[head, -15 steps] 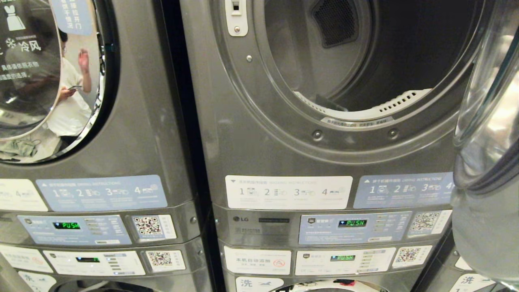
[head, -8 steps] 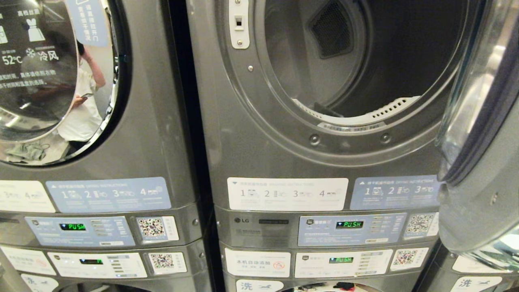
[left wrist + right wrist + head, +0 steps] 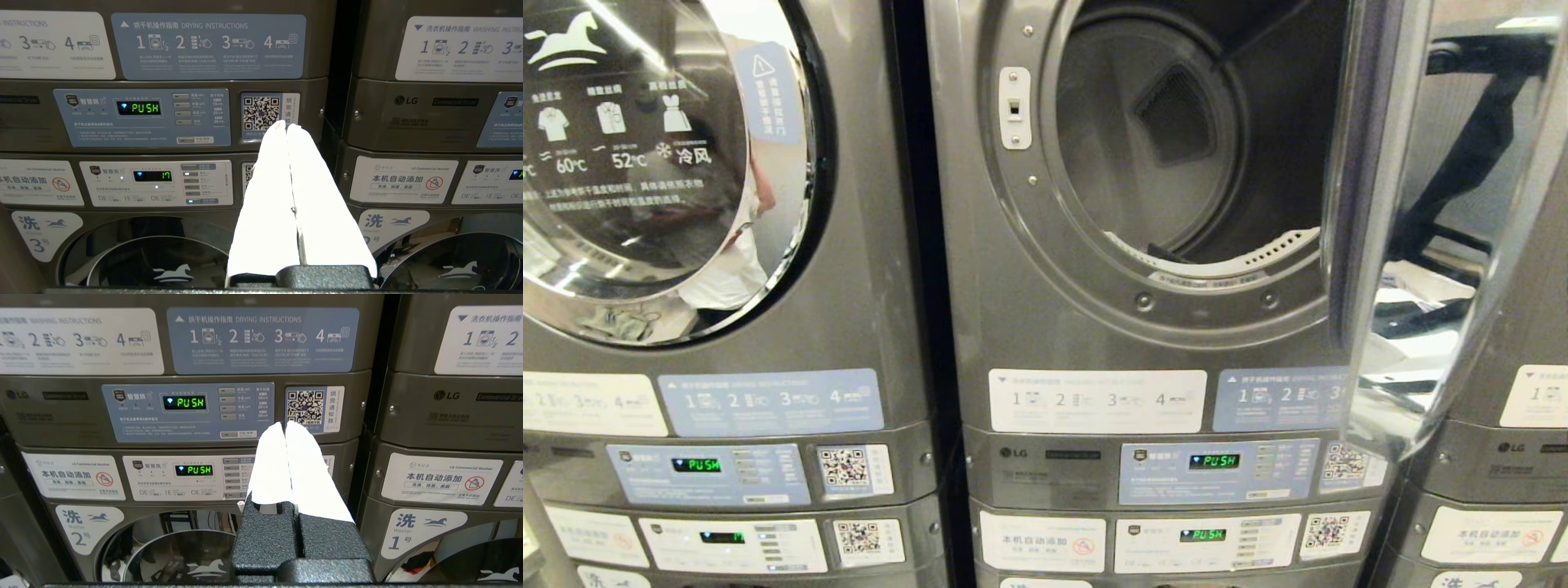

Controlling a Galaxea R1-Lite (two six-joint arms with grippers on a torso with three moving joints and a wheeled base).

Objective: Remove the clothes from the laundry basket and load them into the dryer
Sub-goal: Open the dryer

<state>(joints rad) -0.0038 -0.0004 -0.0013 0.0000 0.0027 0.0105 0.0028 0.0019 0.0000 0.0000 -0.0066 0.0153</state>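
Now | L pincer (image 3: 286, 126) & R pincer (image 3: 284, 425) closed, empty | dryer (image 3: 1168, 327) above, door open

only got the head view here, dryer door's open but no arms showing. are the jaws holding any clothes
Observer: No. In its wrist view the left gripper has its jaws shut on nothing, no cloth between them.
Operator: and the right one
Observer: Same. The right gripper is shut and empty, pointing at a code sticker on the control panel.
Operator: any sign of the laundry basket lower down
Observer: No basket in either wrist view. The left wrist shows a lower washer counter reading 17, so that machine seems to be running.
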